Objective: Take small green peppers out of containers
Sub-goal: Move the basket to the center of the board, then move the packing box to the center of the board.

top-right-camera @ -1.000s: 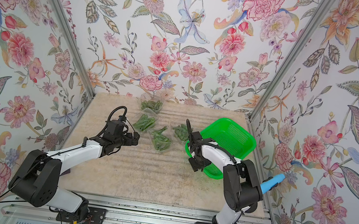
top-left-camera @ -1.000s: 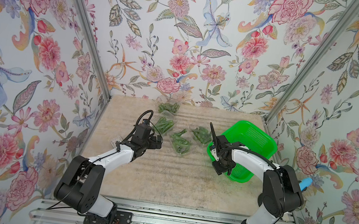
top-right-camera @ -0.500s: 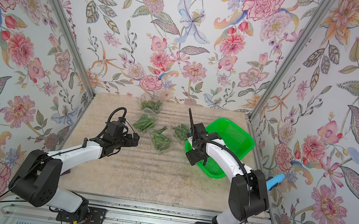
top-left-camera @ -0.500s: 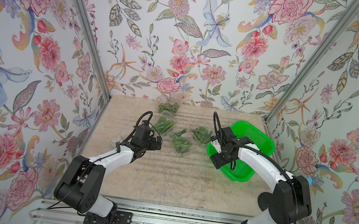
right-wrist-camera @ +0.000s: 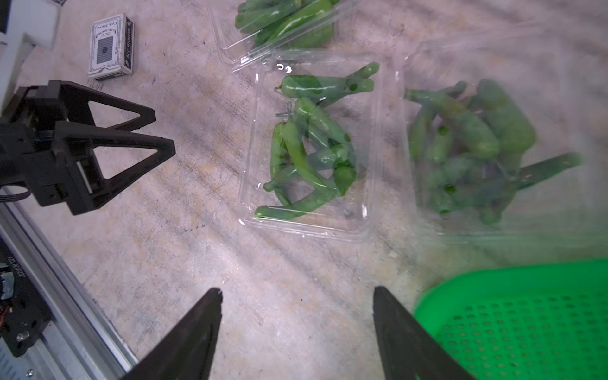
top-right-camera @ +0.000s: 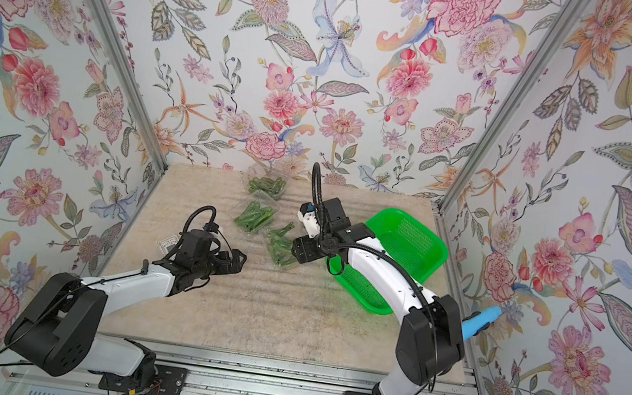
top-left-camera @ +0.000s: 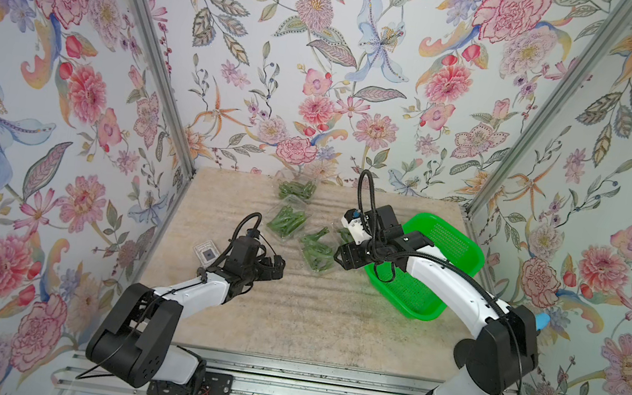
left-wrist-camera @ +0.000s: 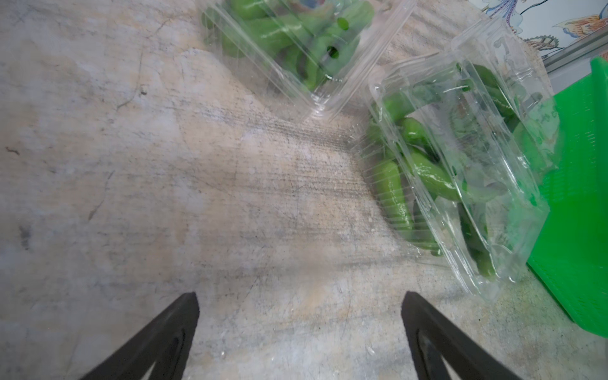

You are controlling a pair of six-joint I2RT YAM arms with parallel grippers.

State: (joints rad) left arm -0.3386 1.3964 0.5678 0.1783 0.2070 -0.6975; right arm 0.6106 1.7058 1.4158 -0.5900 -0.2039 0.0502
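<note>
Small green peppers (right-wrist-camera: 306, 154) — every one seen lies inside the clear containers (top-left-camera: 286, 221), lids down.

The four containers sit in a loose string on the far half of the table (top-left-camera: 309, 323), running from back centre toward the green basket (top-left-camera: 446, 242).

- Backmost container (top-left-camera: 297, 189): peppers lie crosswise, long axes roughly along the back wall.
- Second container (top-right-camera: 255, 215): peppers packed side by side, long axes slanting from near-left to far-right.
- Third container (top-left-camera: 318, 247): a tangle. Most curve the same slanting way, and two tapered ends stick up toward far-right.
- Fourth container (right-wrist-camera: 477, 148): just beside the basket rim and blurred, so pepper directions are mixed and hard to read.

Right gripper (right-wrist-camera: 296, 291) hangs over bare table at the basket's near-left corner, near the third container. Its jaws are spread, with nothing between them.

Left gripper (left-wrist-camera: 299, 296) is low over the table, left of the third container and apart from it. It points toward the basket — jaws wide, empty.

A card box (right-wrist-camera: 110, 46) lies behind the left wrist, near the left wall.
</note>
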